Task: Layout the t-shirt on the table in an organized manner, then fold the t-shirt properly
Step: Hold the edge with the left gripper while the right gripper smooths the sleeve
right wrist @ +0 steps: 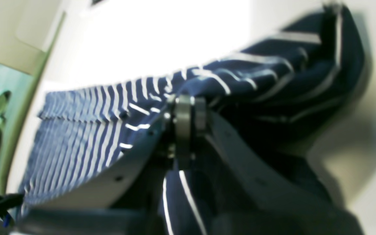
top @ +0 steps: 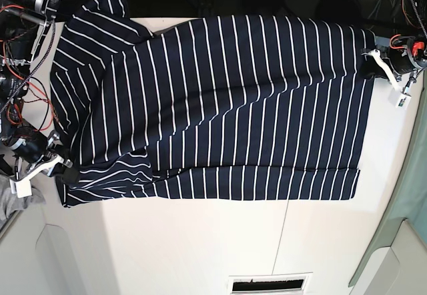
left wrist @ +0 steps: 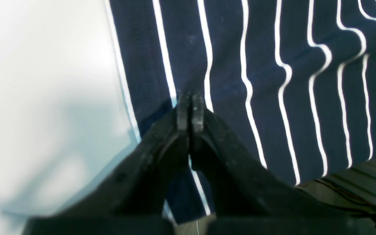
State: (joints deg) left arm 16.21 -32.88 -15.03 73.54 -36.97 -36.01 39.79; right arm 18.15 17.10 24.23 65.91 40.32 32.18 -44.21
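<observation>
T-shirt spread striped across the worktop. Left fingers pinch its edge fabric; right fingers pinch a bunched, lifted fold. Judged best: draw both grips apart evenly, keeping the cloth between them taut and low.

bare table below t-shirt, wiring crowding the left edge
</observation>
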